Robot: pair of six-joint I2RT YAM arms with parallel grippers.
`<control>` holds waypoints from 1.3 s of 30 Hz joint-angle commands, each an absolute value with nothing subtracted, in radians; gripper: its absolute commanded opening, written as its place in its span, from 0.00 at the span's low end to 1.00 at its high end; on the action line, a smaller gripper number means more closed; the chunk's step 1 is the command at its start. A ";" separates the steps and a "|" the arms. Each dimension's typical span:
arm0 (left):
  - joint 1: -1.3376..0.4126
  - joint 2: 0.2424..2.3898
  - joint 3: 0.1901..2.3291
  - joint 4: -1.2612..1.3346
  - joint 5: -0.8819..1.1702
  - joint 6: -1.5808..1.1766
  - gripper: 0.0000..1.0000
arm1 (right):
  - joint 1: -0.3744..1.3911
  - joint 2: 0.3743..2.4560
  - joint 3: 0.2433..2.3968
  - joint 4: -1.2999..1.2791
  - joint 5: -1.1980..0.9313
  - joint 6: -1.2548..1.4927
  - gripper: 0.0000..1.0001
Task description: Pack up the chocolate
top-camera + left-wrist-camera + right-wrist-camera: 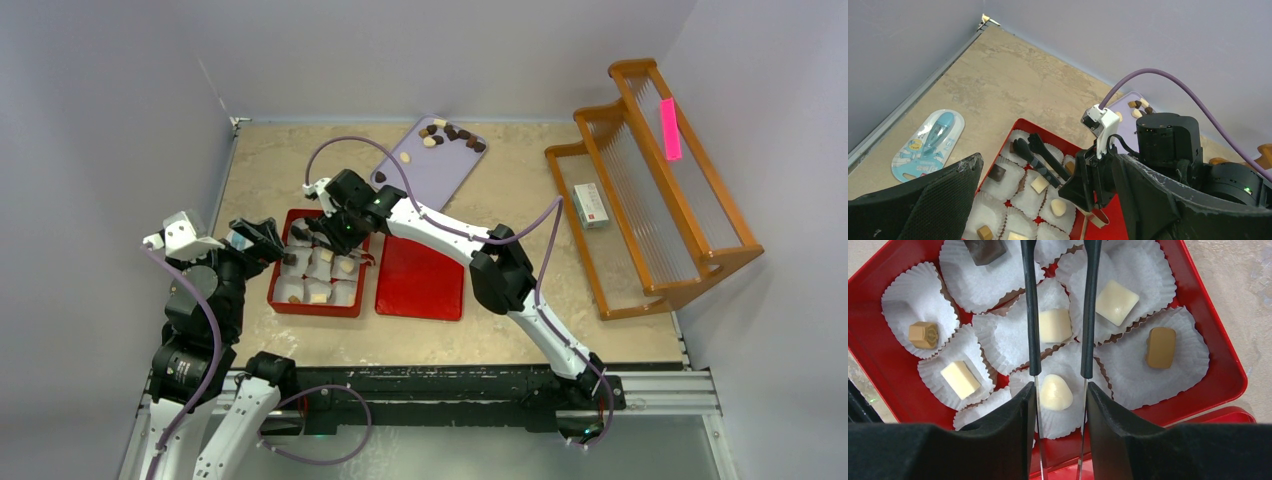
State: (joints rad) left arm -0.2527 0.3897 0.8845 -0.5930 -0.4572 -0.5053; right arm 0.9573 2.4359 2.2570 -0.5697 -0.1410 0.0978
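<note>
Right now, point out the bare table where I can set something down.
Bare: the far-left corner behind the red box; the strip between purple tray and wooden rack; the near strip before the red lid. Crowded: over the box, where the right pincer holds tongs.

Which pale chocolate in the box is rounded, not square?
The cream piece in the cup nearest the right gripper, between the arms of the tongs; the other three pale ones are flat squares.
</note>
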 commanded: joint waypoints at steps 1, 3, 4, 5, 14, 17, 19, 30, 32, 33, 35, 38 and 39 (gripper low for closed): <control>-0.244 0.394 0.878 -0.563 -0.454 -0.511 1.00 | 0.963 2.420 2.294 -0.542 -0.127 0.100 0.41; -0.244 0.394 0.877 -0.563 -0.454 -0.511 1.00 | 0.963 2.413 2.290 -0.540 -0.129 0.100 0.40; -0.244 0.394 0.878 -0.563 -0.453 -0.511 1.00 | 0.963 2.406 2.286 -0.536 -0.129 0.100 0.40; -0.244 0.395 0.877 -0.562 -0.452 -0.511 1.00 | 0.963 2.399 2.280 -0.531 -0.130 0.099 0.40; -0.244 0.402 0.876 -0.561 -0.444 -0.509 1.00 | 0.960 2.251 2.131 -0.446 -0.153 0.092 0.35; -0.244 0.406 0.875 -0.560 -0.442 -0.508 1.00 | 0.957 2.185 2.067 -0.429 -0.139 0.093 0.35; -0.244 0.409 0.874 -0.560 -0.438 -0.508 1.00 | 0.952 2.131 2.007 -0.406 -0.129 0.099 0.35; -0.244 0.444 0.864 -0.541 -0.360 -0.493 1.00 | 0.826 1.824 1.662 -0.375 0.073 0.175 0.35; -0.244 0.448 0.864 -0.541 -0.353 -0.491 1.00 | 0.776 1.772 1.586 -0.371 0.108 0.196 0.36; -0.244 0.448 0.864 -0.541 -0.352 -0.491 1.00 | 0.751 1.744 1.553 -0.374 0.134 0.206 0.36; -0.244 0.445 0.863 -0.539 -0.348 -0.490 1.00 | 0.695 1.720 1.501 -0.396 0.179 0.227 0.36; -0.244 0.443 0.862 -0.539 -0.345 -0.489 1.00 | 0.611 1.706 1.434 -0.442 0.224 0.257 0.36; -0.245 0.443 0.863 -0.538 -0.345 -0.489 1.00 | 0.591 1.709 1.422 -0.467 0.236 0.264 0.36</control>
State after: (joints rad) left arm -0.2497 0.4423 0.8684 -0.5846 -0.3645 -0.5041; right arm 0.6647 1.7412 1.4799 -0.4046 0.1272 0.2039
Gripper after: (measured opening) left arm 0.998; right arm 0.366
